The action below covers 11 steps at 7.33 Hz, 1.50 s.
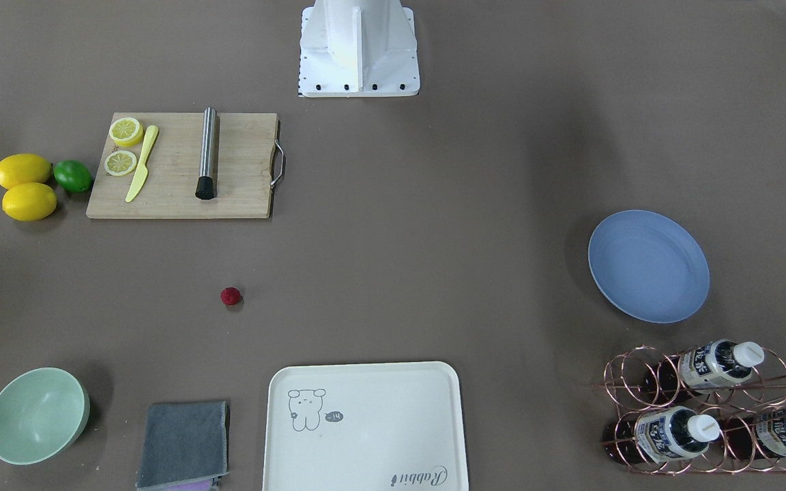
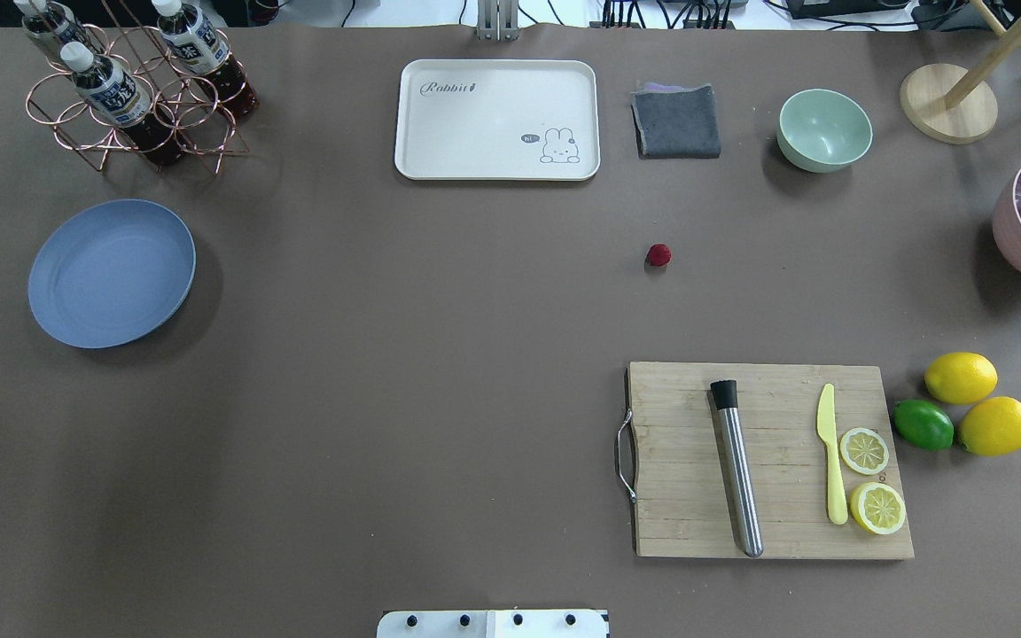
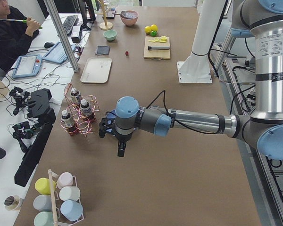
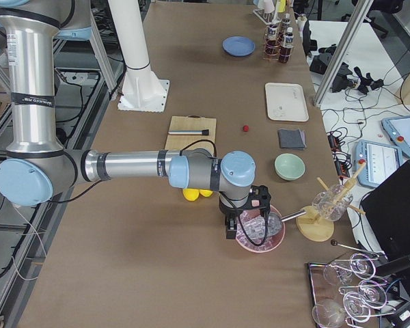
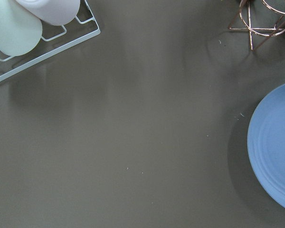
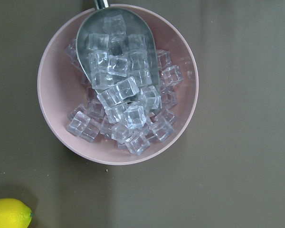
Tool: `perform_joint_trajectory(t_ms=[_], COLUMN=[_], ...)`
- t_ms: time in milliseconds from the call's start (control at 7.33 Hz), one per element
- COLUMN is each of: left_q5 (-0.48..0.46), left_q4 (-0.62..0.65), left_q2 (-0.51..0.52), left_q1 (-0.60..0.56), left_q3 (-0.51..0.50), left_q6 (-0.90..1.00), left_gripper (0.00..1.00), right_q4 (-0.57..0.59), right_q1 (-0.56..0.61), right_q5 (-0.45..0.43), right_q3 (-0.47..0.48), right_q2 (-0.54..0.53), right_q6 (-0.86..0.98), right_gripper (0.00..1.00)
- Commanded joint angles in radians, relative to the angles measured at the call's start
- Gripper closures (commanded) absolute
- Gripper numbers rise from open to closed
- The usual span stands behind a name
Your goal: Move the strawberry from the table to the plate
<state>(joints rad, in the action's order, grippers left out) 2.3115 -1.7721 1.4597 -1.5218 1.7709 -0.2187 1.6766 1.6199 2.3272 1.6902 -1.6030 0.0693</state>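
Both grippers show only in the side views. The left gripper [image 3: 120, 150] hangs over bare table [image 3: 179, 188] near the bottle rack [image 3: 78, 115]. The right gripper [image 4: 229, 229] hangs, apparently, right above a pink bowl [image 6: 50, 114]. Finger opening: cannot tell for either.

The right wrist view shows the bowl's contents: ice cubes [image 6: 126, 111] heaped around a metal scoop [image 6: 133, 23].

The plate [image 2: 112, 273] sits at overhead frame left. The strawberry [image 2: 658, 255] lies on the table right of centre, between cream tray [image 2: 497, 120] and cutting board [image 2: 772, 461], well apart from the plate.

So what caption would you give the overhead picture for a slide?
A tiny red strawberry lies alone on the table, far across from the empty blue plate.
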Motion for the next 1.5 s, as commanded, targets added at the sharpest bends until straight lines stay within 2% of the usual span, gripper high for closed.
perform_joint_trajectory(t_ms=[0, 1364], left_q5=[-0.007, -0.004], left_q4=[-0.003, -0.044], left_q2=[-0.002, 0.024], left_q1=[-0.001, 0.018], left_q3=[0.004, -0.031], left_q6=[0.001, -0.014], left_gripper=[0.02, 0.02], right_q4=[0.000, 0.000], right_q1=[0.000, 0.005], right_q5=[-0.002, -0.003], right_q3=[-0.004, -0.003], right_q2=[0.000, 0.012], right_q6=[0.000, -0.002], right_gripper=[0.00, 0.00])
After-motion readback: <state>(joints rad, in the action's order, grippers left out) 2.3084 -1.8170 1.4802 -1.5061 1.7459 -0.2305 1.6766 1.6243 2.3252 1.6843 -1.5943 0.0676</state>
